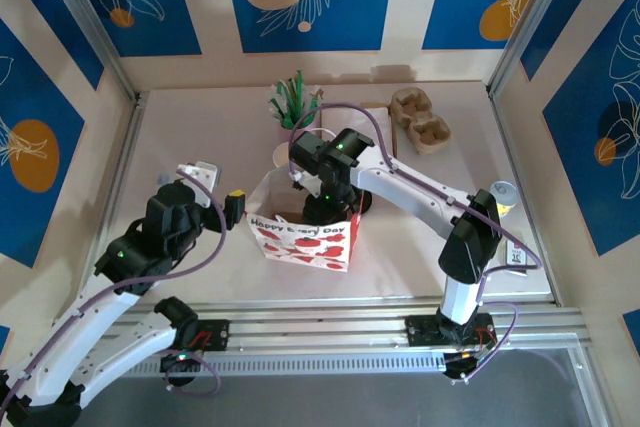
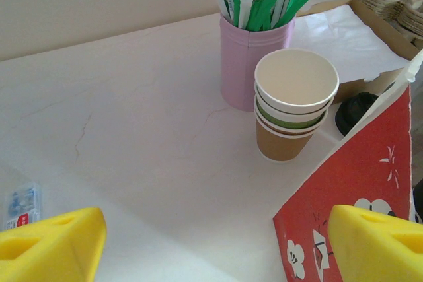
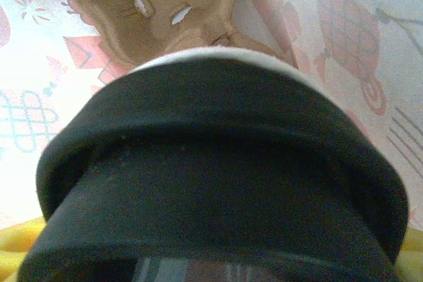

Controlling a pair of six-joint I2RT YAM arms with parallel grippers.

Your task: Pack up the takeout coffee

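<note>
A red and white paper bag (image 1: 305, 237) stands open at the table's near middle; its red side (image 2: 360, 183) fills the right of the left wrist view. My right gripper (image 1: 325, 209) reaches down into it, shut on the takeout coffee cup, whose black lid (image 3: 218, 176) sits between my yellow fingers (image 3: 16, 246). Below the cup, a brown cardboard carrier (image 3: 165, 4) lies on the bag's floor. My left gripper (image 1: 218, 185) hovers open just left of the bag, with nothing between its yellow fingertips (image 2: 56, 246).
Behind the bag are a stack of paper cups (image 2: 294, 107), a pink holder of green straws (image 2: 248, 64), black lids (image 2: 355, 111) and stacked cup carriers (image 1: 420, 119). A small cup (image 1: 503, 197) stands at the right edge. A small packet (image 2: 20, 206) lies left.
</note>
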